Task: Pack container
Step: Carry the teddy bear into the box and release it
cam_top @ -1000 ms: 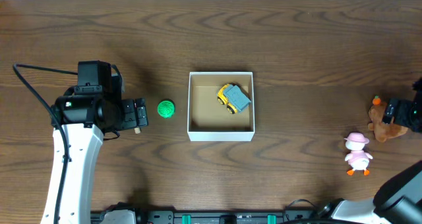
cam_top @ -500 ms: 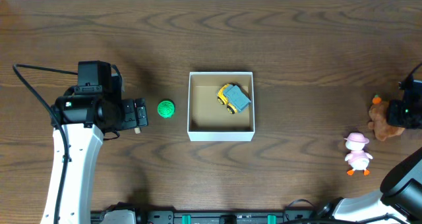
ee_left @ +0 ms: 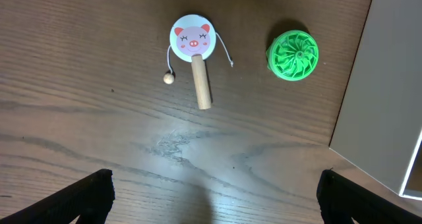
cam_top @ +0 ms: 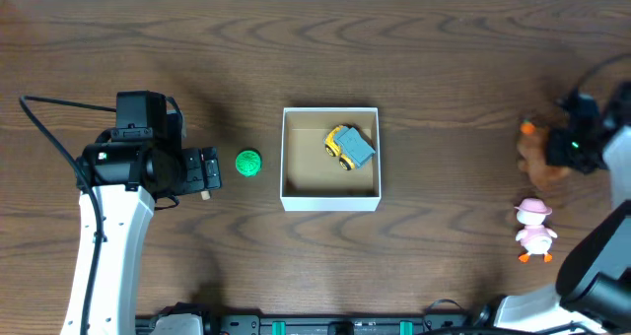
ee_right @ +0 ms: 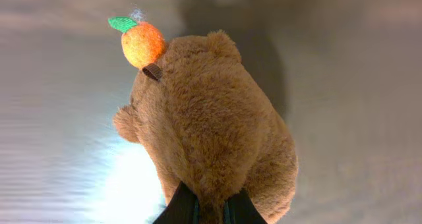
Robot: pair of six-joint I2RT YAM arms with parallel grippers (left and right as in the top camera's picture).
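Note:
The container (cam_top: 330,200), a square white box with a tan inside, sits mid-table with a yellow and grey toy truck (cam_top: 349,146) in it. My right gripper (cam_top: 560,150) is shut on a brown plush bear (cam_top: 535,154) with an orange on its head. The wrist view shows the bear (ee_right: 211,132) pinched between the fingers of the right gripper (ee_right: 211,212) and lifted off the table. My left gripper (cam_top: 210,169) is open just left of a round green toy (cam_top: 247,162). Its wrist view shows the green toy, a pig-faced rattle drum (ee_left: 193,43) and the container's wall (ee_left: 386,105) beyond the open left gripper (ee_left: 214,197).
A white duck toy (cam_top: 535,232) with a pink hat stands near the front right, below the right gripper. The right arm's base comes in from the lower right corner.
The right gripper closed on the plush bear, then carried it left and toward the far side. The left arm has not moved.

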